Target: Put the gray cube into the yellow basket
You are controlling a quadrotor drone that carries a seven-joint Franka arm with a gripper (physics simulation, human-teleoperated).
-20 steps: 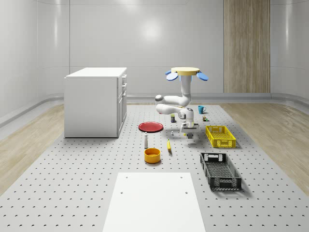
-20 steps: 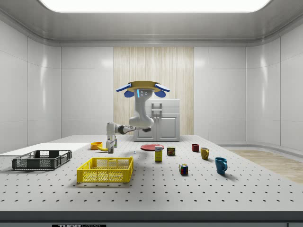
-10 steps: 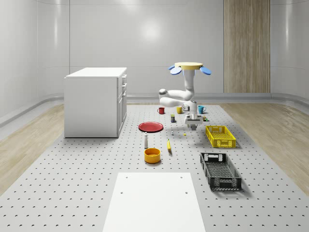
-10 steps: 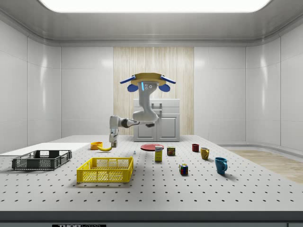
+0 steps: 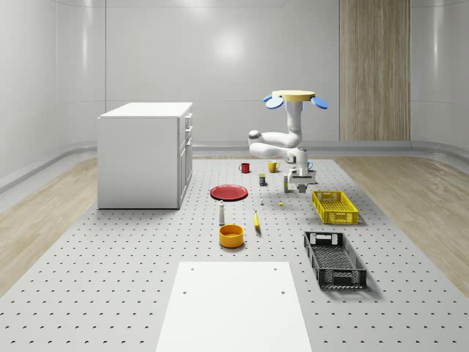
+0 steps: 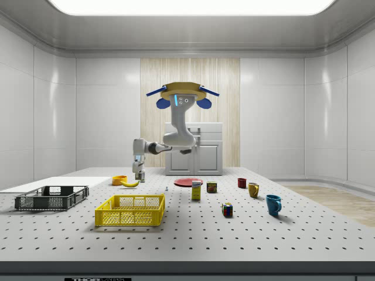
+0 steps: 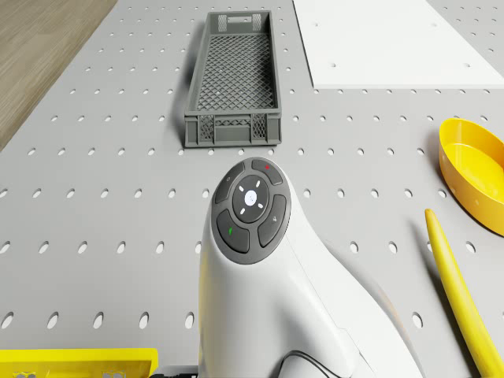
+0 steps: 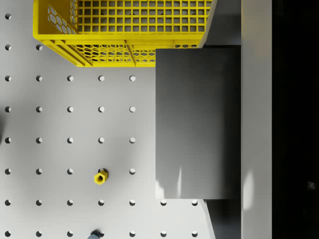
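Gray cube (image 8: 198, 123) gripped in my tool (image 5: 301, 185) — yellow basket (image 5: 335, 206) just ahead.

I hover over the table (image 5: 146, 279), to the left of the basket in the whole-scene view; my tool holds the cube aloft, its 2 fingers flat against opposite faces. I judge it rigid, light and smooth — possibly slippery, so I'd keep the grip centred on those faces.

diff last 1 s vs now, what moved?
The drone shifted toward the whole-scene view's right and climbed; it hovers. The gripper rose off the table, carrying the gray cube, and now hangs just short of the yellow basket. Basket, black crate, banana and bowl stayed put.
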